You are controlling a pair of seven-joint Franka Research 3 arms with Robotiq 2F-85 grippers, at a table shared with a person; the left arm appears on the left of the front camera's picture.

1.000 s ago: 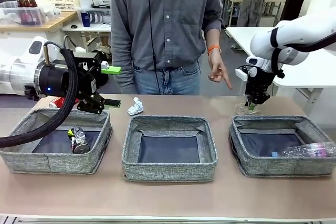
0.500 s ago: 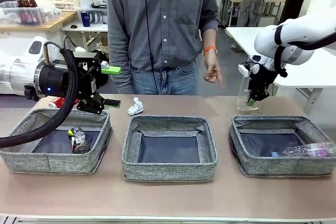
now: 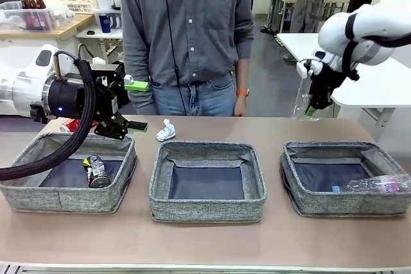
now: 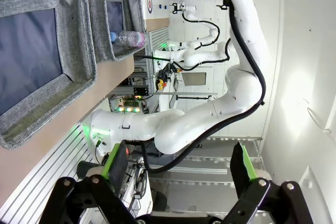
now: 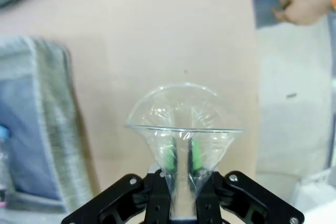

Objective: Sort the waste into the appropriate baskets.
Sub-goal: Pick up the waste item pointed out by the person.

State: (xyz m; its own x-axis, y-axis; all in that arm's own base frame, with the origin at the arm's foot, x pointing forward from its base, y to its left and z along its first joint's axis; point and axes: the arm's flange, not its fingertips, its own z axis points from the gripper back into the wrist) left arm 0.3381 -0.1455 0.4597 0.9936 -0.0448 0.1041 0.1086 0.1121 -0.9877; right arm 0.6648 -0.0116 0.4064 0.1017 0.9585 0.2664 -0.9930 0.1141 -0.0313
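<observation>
Front view: I note my right gripper (image 3: 313, 108) clamped on the cup (image 3: 301, 103) wall, cup held off the table (image 3: 270, 242) near the right basket (image 3: 308, 205); left gripper (image 3: 136, 106) stands wide open.

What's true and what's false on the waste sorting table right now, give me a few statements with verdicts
1. The right gripper is shut on the wall of the clear plastic cup. True.
2. A can lies in the left basket. True.
3. The clear plastic bottle lies in the left basket too. False: it lies in the right basket.
4. The left gripper holds the paper wad. False: its jaws stand open and empty; the wad lies on the table beyond the baskets.
</observation>
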